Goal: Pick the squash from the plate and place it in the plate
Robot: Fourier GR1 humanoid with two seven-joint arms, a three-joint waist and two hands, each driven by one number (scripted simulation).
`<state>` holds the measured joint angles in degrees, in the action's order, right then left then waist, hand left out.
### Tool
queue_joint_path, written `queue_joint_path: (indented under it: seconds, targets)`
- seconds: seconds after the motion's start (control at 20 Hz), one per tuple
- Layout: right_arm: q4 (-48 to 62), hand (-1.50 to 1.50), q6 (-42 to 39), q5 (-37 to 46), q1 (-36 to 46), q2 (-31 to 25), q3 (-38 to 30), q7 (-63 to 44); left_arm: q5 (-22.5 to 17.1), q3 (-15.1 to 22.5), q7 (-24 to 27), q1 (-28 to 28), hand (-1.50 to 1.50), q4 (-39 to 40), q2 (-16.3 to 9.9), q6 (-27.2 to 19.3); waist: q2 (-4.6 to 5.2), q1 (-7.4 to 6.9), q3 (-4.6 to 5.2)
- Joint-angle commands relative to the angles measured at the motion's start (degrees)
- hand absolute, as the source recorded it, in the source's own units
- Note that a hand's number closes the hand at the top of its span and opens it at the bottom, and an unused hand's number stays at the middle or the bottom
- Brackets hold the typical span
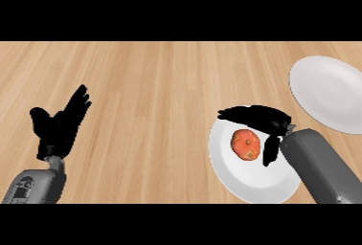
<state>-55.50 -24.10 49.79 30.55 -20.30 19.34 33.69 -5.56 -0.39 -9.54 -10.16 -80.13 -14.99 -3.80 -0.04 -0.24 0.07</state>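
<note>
Hovering over squash (245,144) on lower-right plate (233,177), right hand (263,123) holds fingers nearly straight beside it without pinching, ready to grab; left hand (60,123) rests spread at left.

The bench (155,95) fills the whole view. Its top is light brown wood with a visible grain. The grain lines run nearly straight up the view. Paler and darker streaks alternate across the surface, and the darker streaks are more marked toward the upper left. The surface is flat and even, with seams and joints visible inside the view. The tone of the wood is much the same from the left side to the right side.
</note>
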Motion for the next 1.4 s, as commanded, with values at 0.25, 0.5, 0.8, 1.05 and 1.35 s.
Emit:
queue_joint_path:
  seconds: [0.25, 0.5, 0.8, 1.05, 1.35]
  targets:
    - [2.31, 1.50, 1.35, 5.69, 0.28, 0.60, 2.61, 8.63, -1.08, -3.18, 0.93, 0.04, 0.00, 0.71, -0.97, 3.24, 0.14, -0.14, -0.08]
    - [-2.01, 1.50, 0.59, 4.41, -4.87, 2.61, 1.81, 6.28, 0.84, -1.58, -0.77, 3.92, 0.00, -4.75, 0.09, 2.03, -0.04, 0.01, -0.08]
    - [-9.59, 1.50, 1.16, 3.15, -8.06, 2.26, -3.89, -1.57, 2.35, -1.43, -0.87, 1.37, 0.00, -1.55, 1.79, 0.70, -0.15, 0.84, -0.05]
    - [-17.69, 1.50, 7.39, 3.00, -16.21, 3.87, -9.22, -12.84, 1.82, -1.83, 1.25, 4.71, 0.00, -2.79, 1.91, 1.27, -0.46, 1.54, -0.02]
    - [-32.84, 1.50, 16.38, -0.20, -15.00, 5.59, -18.05, -17.31, 1.28, -3.38, -0.30, 2.35, 0.00, -1.40, 0.57, 1.58, -0.79, 2.59, -0.02]
